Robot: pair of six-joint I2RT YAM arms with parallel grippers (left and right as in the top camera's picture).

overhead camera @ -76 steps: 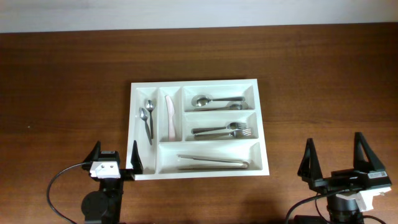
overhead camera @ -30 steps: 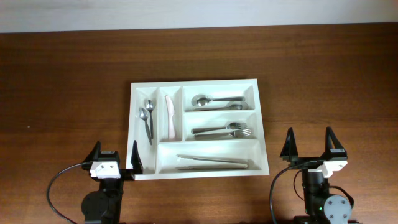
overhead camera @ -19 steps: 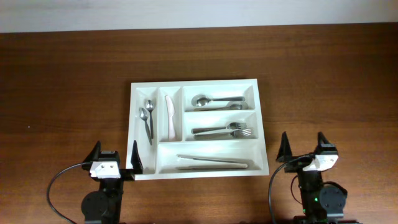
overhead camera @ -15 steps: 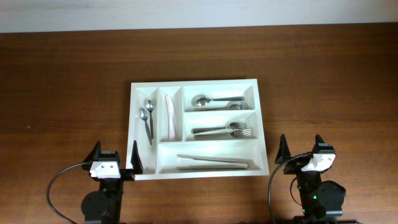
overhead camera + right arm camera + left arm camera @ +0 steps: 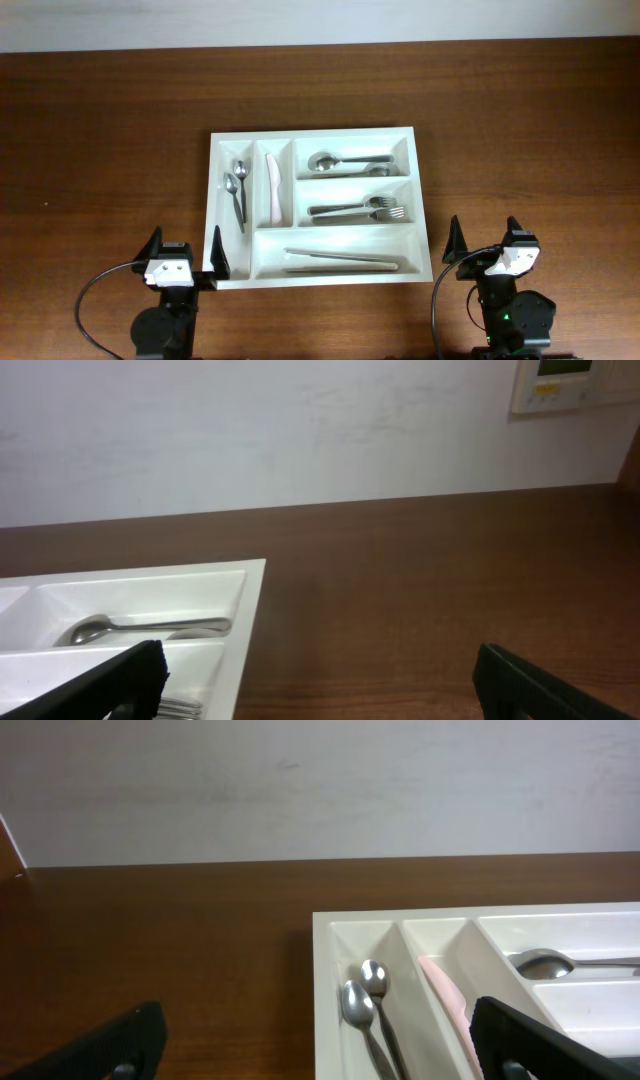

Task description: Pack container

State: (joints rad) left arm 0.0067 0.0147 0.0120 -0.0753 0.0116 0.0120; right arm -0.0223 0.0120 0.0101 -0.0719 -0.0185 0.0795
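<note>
The white cutlery tray, the container (image 5: 315, 137), lies mid-table with cutlery in all five compartments: two small spoons (image 5: 238, 190), a pale pink knife (image 5: 271, 187), large spoons (image 5: 345, 161), forks (image 5: 360, 209) and long utensils (image 5: 340, 260). My left gripper (image 5: 185, 257) is open and empty at the tray's front left corner. My right gripper (image 5: 487, 240) is open and empty just right of the tray's front right corner. The left wrist view shows the tray's left part (image 5: 330, 930) with the small spoons (image 5: 365, 1005). The right wrist view shows the tray's right rim (image 5: 250, 610).
The table is dark brown wood (image 5: 120, 140). A pale wall (image 5: 300, 430) runs behind it, with a small wall panel (image 5: 570, 382) at the upper right in the right wrist view.
My right arm has drawn back and leftward to a spot beside the tray's front right corner, its jaws as wide open as before; it is still over the last half second. The left arm has not moved.
</note>
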